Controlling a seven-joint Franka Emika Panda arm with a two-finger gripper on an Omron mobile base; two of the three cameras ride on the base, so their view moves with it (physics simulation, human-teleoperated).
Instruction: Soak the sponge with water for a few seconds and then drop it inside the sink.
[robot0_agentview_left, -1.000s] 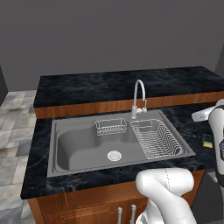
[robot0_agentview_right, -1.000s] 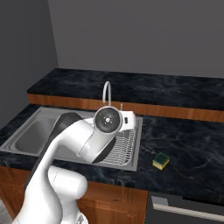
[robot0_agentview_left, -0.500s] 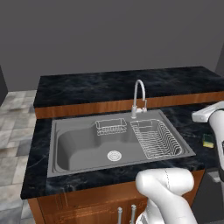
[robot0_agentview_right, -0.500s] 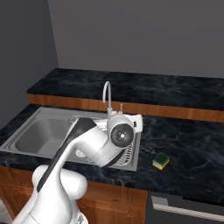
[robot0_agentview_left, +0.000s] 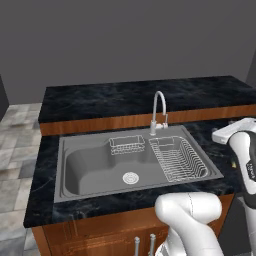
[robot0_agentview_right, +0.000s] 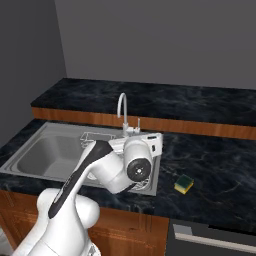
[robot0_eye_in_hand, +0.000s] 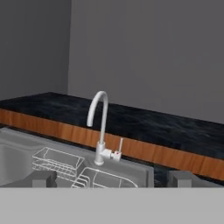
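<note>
The sponge (robot0_agentview_right: 184, 183), yellow with a dark green top, lies on the black counter right of the sink (robot0_agentview_right: 45, 155). In the left base view only a yellow sliver of the sponge (robot0_agentview_left: 233, 163) peeks out beside my forearm. My gripper (robot0_eye_in_hand: 112, 179) is open, its two dark fingertips (robot0_eye_in_hand: 43, 178) wide apart with nothing between them. It hangs over the right end of the sink (robot0_agentview_left: 75, 172) and looks level toward the faucet (robot0_eye_in_hand: 101, 127). My white hand (robot0_agentview_right: 150, 142) is up and to the left of the sponge, apart from it. The water is out of view.
A wire dish rack (robot0_agentview_left: 177, 160) fills the sink's right part and a small wire basket (robot0_agentview_left: 126, 145) sits at its back. The curved faucet (robot0_agentview_left: 159, 112) stands behind them. A raised wood-fronted back counter (robot0_agentview_right: 200, 102) runs along the wall.
My arm has swung to the right and nearer the front edge, carrying the hand from over the dish rack toward the sponge's side. The sponge has stayed put and the jaws have stayed open.
</note>
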